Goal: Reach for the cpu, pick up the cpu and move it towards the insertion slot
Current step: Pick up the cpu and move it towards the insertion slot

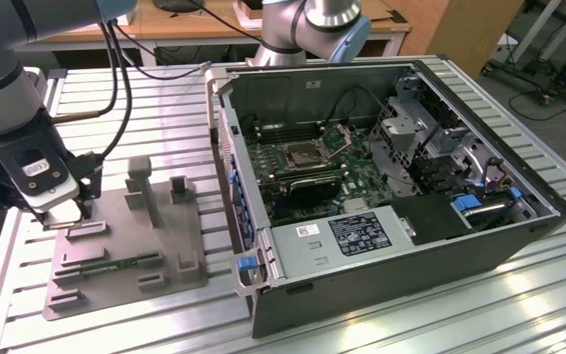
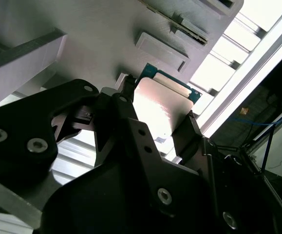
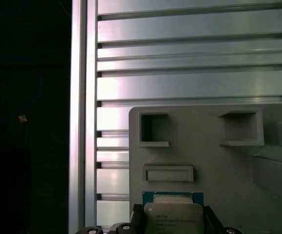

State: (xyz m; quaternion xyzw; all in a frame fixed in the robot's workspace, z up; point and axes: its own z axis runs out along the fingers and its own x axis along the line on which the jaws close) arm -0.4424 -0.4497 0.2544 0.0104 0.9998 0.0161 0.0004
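The cpu (image 3: 173,215) is a small square chip with a silver top and a green rim. It sits at the corner of the grey tray (image 1: 116,210) at the exterior view's left. My gripper (image 1: 65,215) is down on that corner. In both wrist views its black fingers (image 2: 187,129) press against two opposite edges of the cpu (image 2: 156,108), so it is shut on the chip. The cpu looks level with the tray surface. The insertion slot (image 1: 303,155), a dark square socket with a raised metal bracket, lies inside the open computer case at the centre.
The open computer case (image 1: 391,243) takes up the exterior view's right half, its side wall (image 1: 229,169) between tray and socket. Grey posts (image 1: 145,188) stand up on the tray, and a green memory stick (image 1: 106,264) lies in it. Another arm's base (image 1: 308,29) stands behind the case.
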